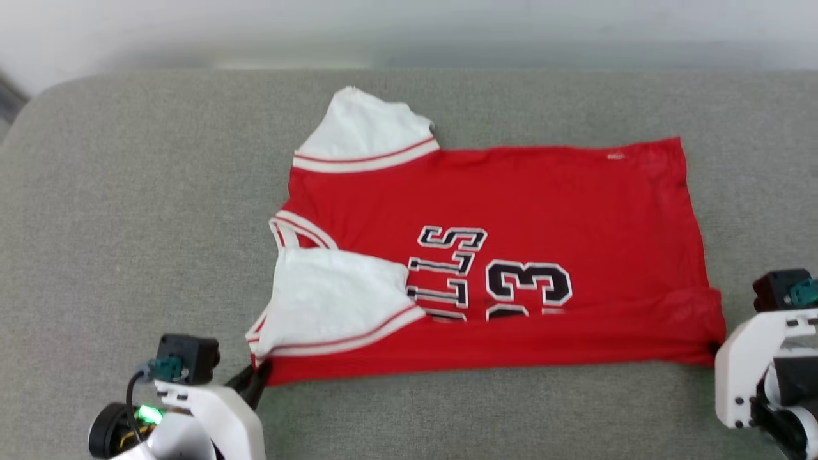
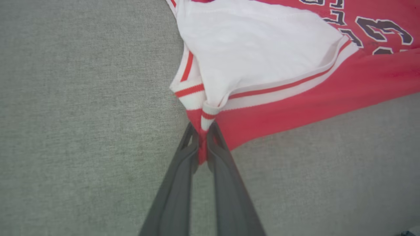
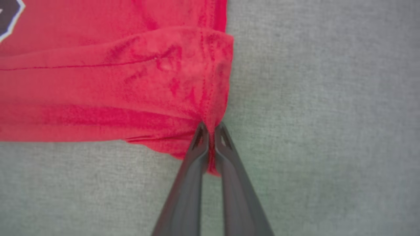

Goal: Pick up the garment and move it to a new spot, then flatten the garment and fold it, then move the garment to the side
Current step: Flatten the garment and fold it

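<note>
Left gripper [image 2: 203,144]: closed on sleeve-side corner of red jersey T-shirt with white sleeves [image 1: 543,191]. Right gripper [image 3: 211,144]: closed on hem corner. Lift evenly, edge taut, toward far edge.

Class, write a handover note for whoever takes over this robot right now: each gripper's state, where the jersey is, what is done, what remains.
Left gripper: shut on the garment at its near shoulder-end corner.
Right gripper: shut on its near hem corner.
Garment: lying sideways on the grey surface, near sleeve folded onto the chest, near edge turned over.
Done: laid flat, first fold apparently begun.
To do: finish folding, including the far sleeve, then move it aside.
</note>
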